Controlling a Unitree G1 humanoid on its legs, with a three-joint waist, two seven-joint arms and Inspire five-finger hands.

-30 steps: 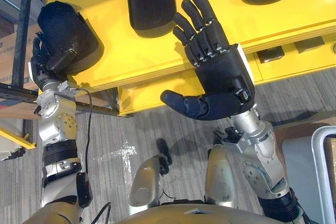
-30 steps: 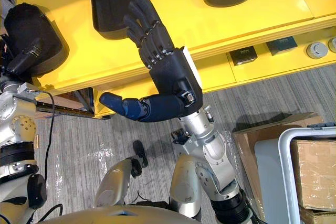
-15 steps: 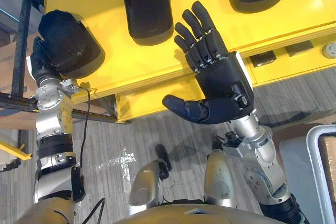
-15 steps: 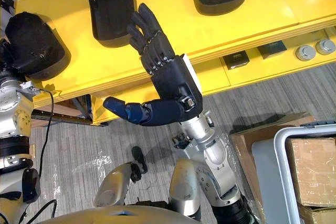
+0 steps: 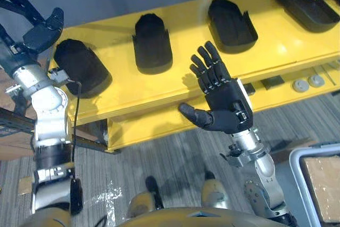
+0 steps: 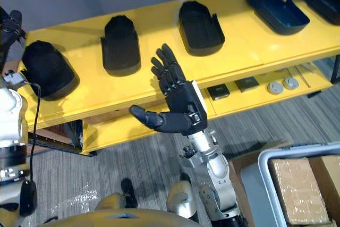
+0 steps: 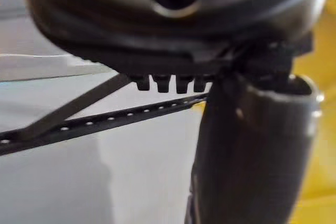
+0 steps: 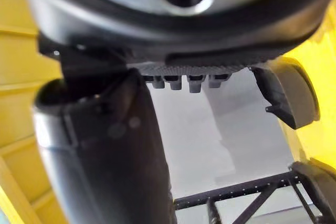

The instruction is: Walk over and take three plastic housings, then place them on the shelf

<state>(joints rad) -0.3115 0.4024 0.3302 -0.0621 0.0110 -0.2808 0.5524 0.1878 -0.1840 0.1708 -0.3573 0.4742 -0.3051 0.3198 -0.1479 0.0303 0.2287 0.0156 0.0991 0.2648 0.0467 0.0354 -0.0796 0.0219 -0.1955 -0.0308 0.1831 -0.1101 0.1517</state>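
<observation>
Several black plastic housings lie in a row on the yellow shelf (image 5: 180,81): one at the left end (image 5: 81,66), one beside it (image 5: 153,43), a third (image 5: 232,21), and more to the right (image 5: 308,6). My left hand (image 5: 43,29) hangs open just above and behind the leftmost housing, apart from it, holding nothing. In front of the shelf edge my right hand (image 5: 226,107) is raised, palm facing away from me, fingers straight and thumb spread, empty. It also appears in the right eye view (image 6: 179,107).
A lower yellow shelf level carries small dark boxes (image 6: 218,91) and round silver discs (image 6: 281,85). A grey bin with cardboard boxes (image 6: 297,184) stands at the lower right. A black metal rack (image 5: 13,3) rises at the left.
The whole picture has pulled back, so more of the shelf shows. My left hand has lifted off the leftmost housing. The right hand stays open.
</observation>
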